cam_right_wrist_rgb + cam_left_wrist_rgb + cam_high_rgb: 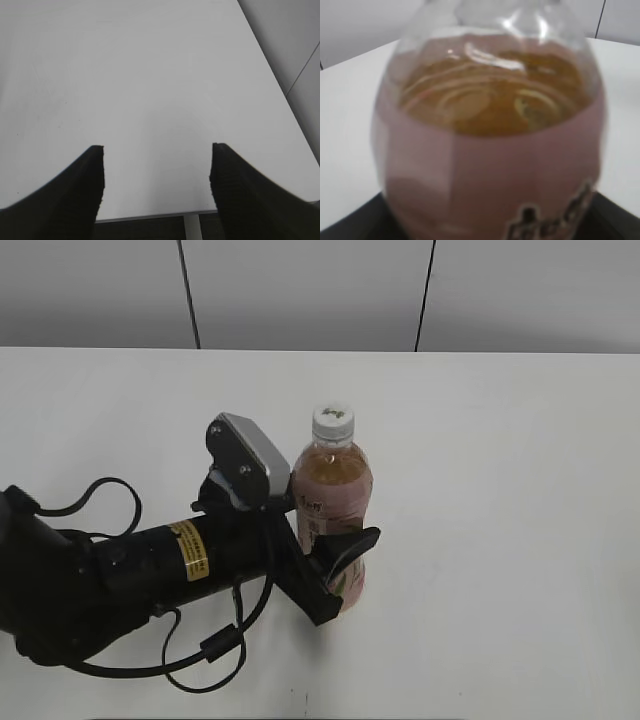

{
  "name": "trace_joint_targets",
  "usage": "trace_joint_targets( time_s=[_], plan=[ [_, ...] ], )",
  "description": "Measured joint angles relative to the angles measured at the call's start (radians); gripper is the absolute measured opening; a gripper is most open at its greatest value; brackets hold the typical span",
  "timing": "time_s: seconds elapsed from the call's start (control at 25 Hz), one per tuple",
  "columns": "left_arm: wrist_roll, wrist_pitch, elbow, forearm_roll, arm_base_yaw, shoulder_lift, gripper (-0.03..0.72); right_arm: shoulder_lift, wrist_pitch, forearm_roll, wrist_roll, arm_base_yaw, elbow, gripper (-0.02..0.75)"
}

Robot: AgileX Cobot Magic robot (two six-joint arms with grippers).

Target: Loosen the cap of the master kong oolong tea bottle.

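So the left arm comes in low from the left edge of the exterior view, lying nearly flat along the white worktop (520,490), cables looping under it. Its left gripper (335,565) is clamped around the lower half of the master kong oolong tea bottle (333,495), with one black finger wrapped across the front of the pink label and the other hidden behind the bottle.

The bottle stands upright roughly mid-worktop, a bit toward the near side. The cap (333,423) is white, sitting on the neck, with a small dark mark on top. Whether it's tight or loose, can't tell.

In the left wrist view the bottle (490,150) fills pretty much the whole picture and is blurry, with amber tea up to the shoulder, clear plastic above it and the pink label below.

The right gripper (156,175) doesn't show in the exterior view. Its own camera shows both dark fingers spread wide apart over bare worktop (150,75) close to the edge, holding nothing.
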Motion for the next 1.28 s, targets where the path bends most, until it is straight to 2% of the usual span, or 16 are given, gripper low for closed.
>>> trace_joint_targets(
  time_s=[0.12,0.16,0.48,0.76,0.88,1.28],
  plan=[
    [-0.003,-0.032,0.000,-0.003,0.000,0.001,0.394,0.000,0.000,0.000,0.001,0.000,0.000,0.503],
    [-0.003,-0.036,0.000,-0.005,0.000,0.002,0.386,0.000,0.000,0.000,0.001,0.000,0.000,0.503],
    [-0.003,-0.045,0.000,-0.008,0.000,0.007,0.386,0.009,0.000,0.000,0.001,0.000,-0.001,0.503],
    [-0.003,-0.031,0.000,-0.004,0.000,0.001,0.386,0.242,0.000,0.024,-0.055,0.000,-0.036,0.500],
    [-0.003,0.016,0.000,0.029,0.000,-0.022,0.387,0.386,-0.001,0.079,-0.121,0.000,-0.076,0.474],
    [-0.002,0.058,0.000,0.066,0.000,-0.043,0.387,0.885,-0.029,0.433,-0.296,0.000,-0.287,0.423]
  ],
)
